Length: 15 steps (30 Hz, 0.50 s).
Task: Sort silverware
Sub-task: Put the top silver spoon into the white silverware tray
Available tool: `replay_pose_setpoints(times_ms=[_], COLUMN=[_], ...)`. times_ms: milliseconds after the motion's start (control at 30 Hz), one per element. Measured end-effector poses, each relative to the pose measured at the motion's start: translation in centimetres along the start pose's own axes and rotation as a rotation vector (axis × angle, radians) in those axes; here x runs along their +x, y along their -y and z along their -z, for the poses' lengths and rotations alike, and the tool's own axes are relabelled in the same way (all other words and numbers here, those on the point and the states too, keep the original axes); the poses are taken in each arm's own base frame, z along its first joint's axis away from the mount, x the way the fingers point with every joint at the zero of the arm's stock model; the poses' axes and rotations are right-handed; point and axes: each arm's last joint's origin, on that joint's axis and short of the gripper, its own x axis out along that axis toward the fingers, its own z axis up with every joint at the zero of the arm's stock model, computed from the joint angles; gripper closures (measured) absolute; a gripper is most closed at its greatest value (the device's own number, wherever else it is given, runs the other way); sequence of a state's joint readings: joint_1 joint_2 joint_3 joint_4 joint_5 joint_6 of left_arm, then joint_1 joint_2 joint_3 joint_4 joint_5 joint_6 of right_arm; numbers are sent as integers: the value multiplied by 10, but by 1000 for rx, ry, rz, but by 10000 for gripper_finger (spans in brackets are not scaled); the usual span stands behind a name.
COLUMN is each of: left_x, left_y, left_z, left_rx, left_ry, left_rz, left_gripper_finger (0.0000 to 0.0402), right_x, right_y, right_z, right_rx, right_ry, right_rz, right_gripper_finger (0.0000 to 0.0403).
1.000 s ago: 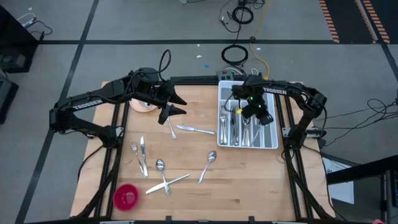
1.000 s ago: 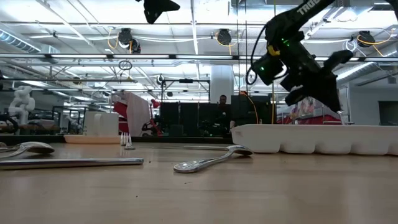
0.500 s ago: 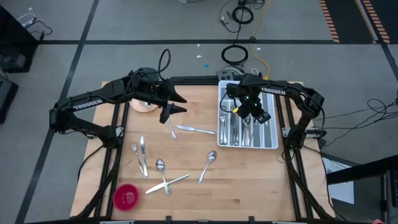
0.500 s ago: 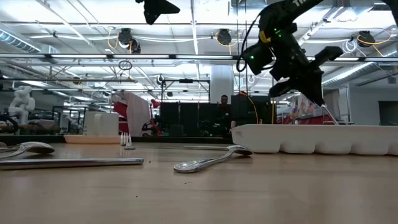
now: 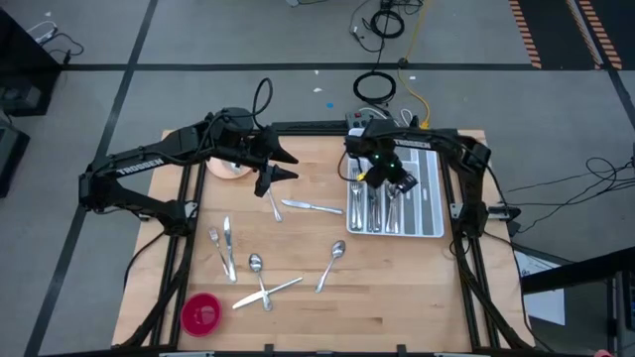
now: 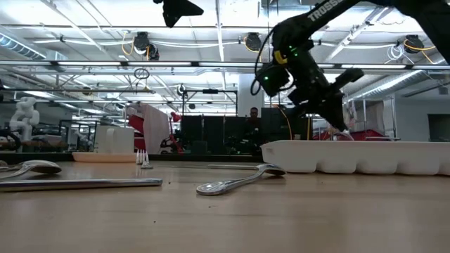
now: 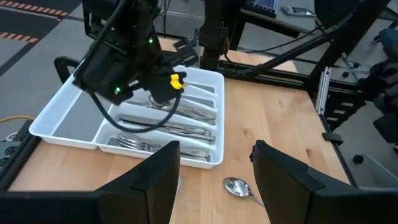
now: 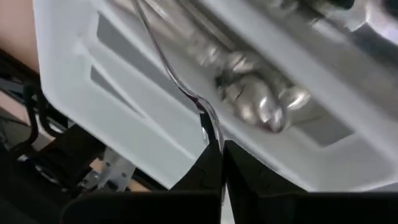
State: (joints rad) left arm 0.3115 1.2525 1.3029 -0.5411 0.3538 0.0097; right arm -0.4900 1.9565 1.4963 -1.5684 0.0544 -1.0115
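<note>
Silverware (image 5: 268, 283) — loose beside red dish (image 5: 201, 313)

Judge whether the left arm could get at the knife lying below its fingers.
Probably yes: the left gripper, fingers open, hovers well above the knife, and nothing lies between them.

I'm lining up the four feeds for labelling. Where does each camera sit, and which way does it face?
High: overhead, looking straight down; both arms, white tray.
Low: table height, looking across; spoon, right gripper over the tray.
Left wrist: past the open left gripper toward the tray.
Right wrist: shut right gripper pinching a slim utensil over the tray.
Shared: all four show the tray.
</note>
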Motion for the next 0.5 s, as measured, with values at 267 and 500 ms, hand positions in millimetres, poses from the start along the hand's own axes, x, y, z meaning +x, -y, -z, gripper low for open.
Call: replay_pose_setpoints(times_ms=[267, 500], left_x=[0, 0], left_y=[0, 0], left_z=[4, 8], left_rx=[-10, -3], left_ry=[-38, -74], left_rz=[0, -2], left_gripper_finger=[198, 198], right_x=[10, 21], right_y=[19, 28], right_z=[-13, -20], right_rx=[-5, -22], right_ry=[-18, -32], right_rz=[-40, -58], right_gripper_finger=[403, 403])
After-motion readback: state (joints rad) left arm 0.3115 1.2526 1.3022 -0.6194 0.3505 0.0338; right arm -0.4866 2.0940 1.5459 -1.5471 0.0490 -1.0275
